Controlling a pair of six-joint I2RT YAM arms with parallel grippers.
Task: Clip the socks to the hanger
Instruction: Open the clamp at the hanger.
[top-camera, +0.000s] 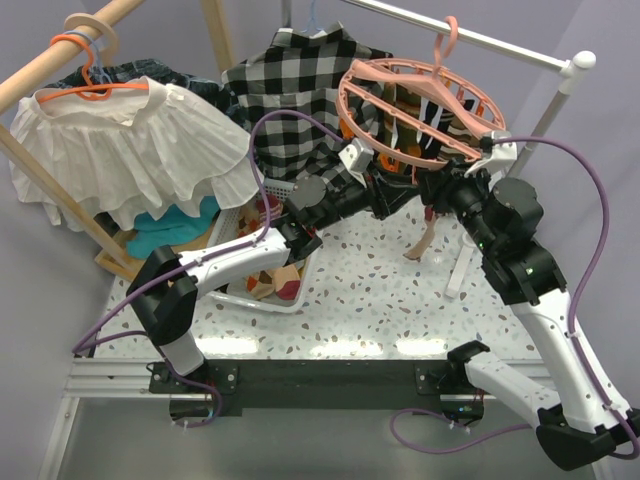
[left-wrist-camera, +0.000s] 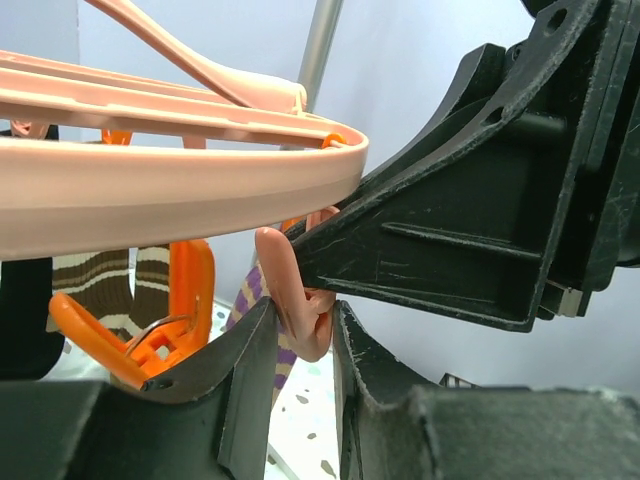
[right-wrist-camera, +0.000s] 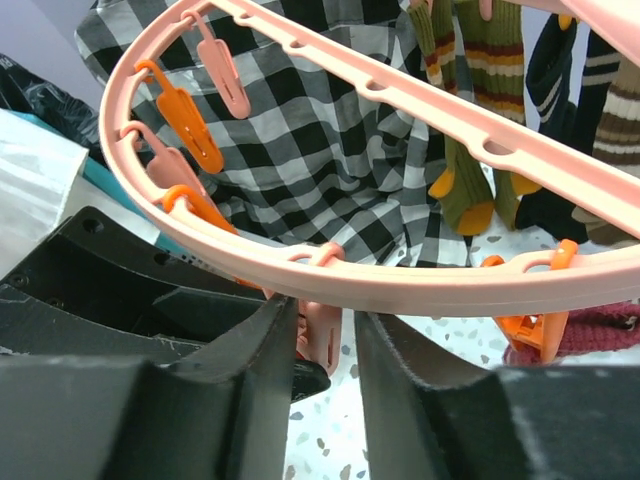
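The salmon-pink hanger (top-camera: 420, 105) hangs tilted from the metal rail, with several socks (top-camera: 440, 120) clipped under it. My left gripper (top-camera: 405, 190) is just under its near rim. In the left wrist view it (left-wrist-camera: 300, 330) is shut on a pink clip peg (left-wrist-camera: 300, 300), and a purple-and-yellow striped sock (left-wrist-camera: 245, 300) shows behind that peg. My right gripper (top-camera: 440, 185) meets it from the right. In the right wrist view it (right-wrist-camera: 325, 340) straddles a pink peg (right-wrist-camera: 325, 335) with a gap on one side. A pale sock (top-camera: 425, 240) dangles below the grippers. What holds it is hidden.
A black-and-white checked shirt (top-camera: 290, 90) hangs behind the ring. A white blouse (top-camera: 130, 140) on an orange coat hanger (top-camera: 90, 70) hangs from a wooden rack at the left. A white mesh basket (top-camera: 270, 290) stands under my left arm. Orange pegs (left-wrist-camera: 180, 300) hang nearby.
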